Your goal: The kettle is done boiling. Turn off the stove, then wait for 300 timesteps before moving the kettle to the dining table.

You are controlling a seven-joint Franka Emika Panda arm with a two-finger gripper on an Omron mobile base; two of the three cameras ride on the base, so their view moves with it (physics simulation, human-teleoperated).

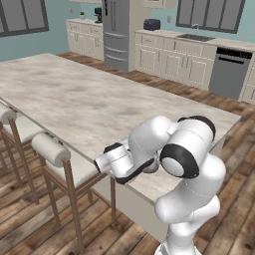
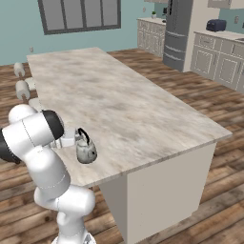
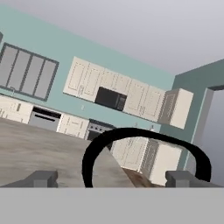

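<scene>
Standing upright on the dining table [image 2: 143,109], the kettle [image 2: 86,150] sits near the table's short end closest to the robot, a little in from the long edge where the stools [image 1: 60,159] are lined up. Its black arched handle [image 2: 83,135] rises above the squat silver body; which way the short spout points is hard to make out from the right base view, though it seems to be turned away from the arm.

The gripper [image 3: 113,178] is level with the kettle, just beside it on the arm's side. In the hand view its two dark fingertips [image 3: 41,178] stand far apart, the left one outside and the right one in front of the opening of the handle's black arch [image 3: 144,138], which loops across the gap between them. The fingers are spread wide and do not press on the handle, so nothing is gripped.

Beyond the table's far end in the hand view, the stove [image 3: 97,129] stands against the teal wall under a black microwave [image 3: 110,98].
</scene>
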